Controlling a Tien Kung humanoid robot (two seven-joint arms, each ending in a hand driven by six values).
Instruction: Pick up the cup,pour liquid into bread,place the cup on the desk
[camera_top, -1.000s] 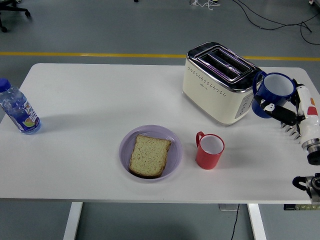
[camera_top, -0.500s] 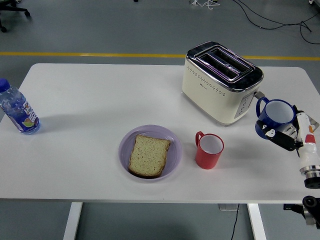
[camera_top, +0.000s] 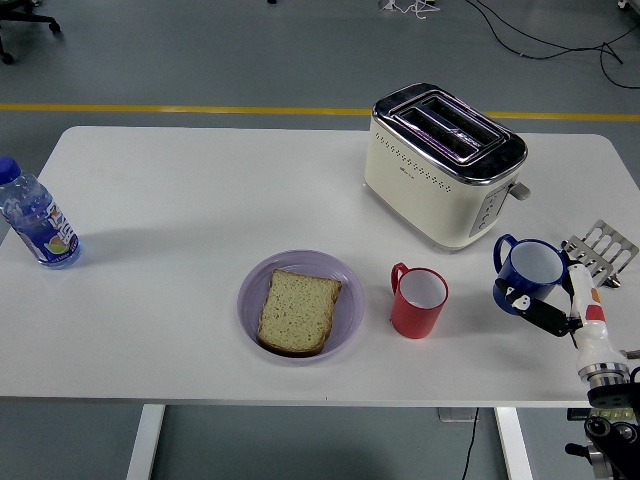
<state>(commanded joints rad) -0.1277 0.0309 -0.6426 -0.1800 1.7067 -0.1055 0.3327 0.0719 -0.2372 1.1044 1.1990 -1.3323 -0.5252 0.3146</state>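
Note:
A blue cup (camera_top: 529, 273) with a white inside stands upright low over the table's right part, its handle to the upper left. My right hand (camera_top: 532, 306) holds it from below and the right, black fingers wrapped round its lower wall; the white forearm runs down to the lower right corner. A slice of bread (camera_top: 298, 310) lies on a purple plate (camera_top: 345, 325) near the front centre. A red cup (camera_top: 419, 302) stands just right of the plate, between it and the blue cup. My left arm is out of sight.
A cream toaster (camera_top: 441, 164) stands at the back right, behind the cups. A small metal rack (camera_top: 600, 249) lies at the right edge. A water bottle (camera_top: 36, 220) stands at the far left edge.
My right hand has carried the blue cup down and leftward, from beside the toaster's right end to low over the table near the red cup. The metal rack has come into fuller view.

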